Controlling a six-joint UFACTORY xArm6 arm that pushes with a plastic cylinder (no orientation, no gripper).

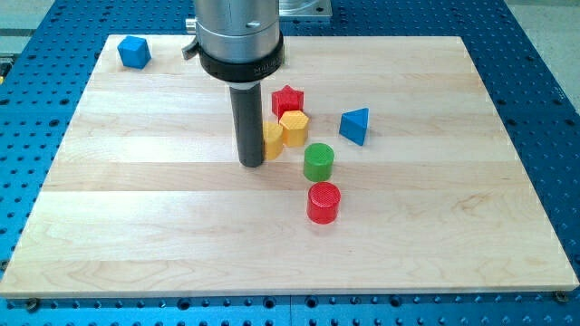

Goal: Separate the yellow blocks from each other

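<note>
Two yellow blocks sit touching near the board's middle. The yellow hexagon block is on the right. The other yellow block is on its left, partly hidden by my rod, so its shape is unclear. My tip rests on the board against this second yellow block's left side. A red star block touches the yellow hexagon from the view's top.
A green cylinder stands just below and right of the yellow blocks, a red cylinder below it. A blue triangle block lies to the right. A blue cube sits at the wooden board's top left corner.
</note>
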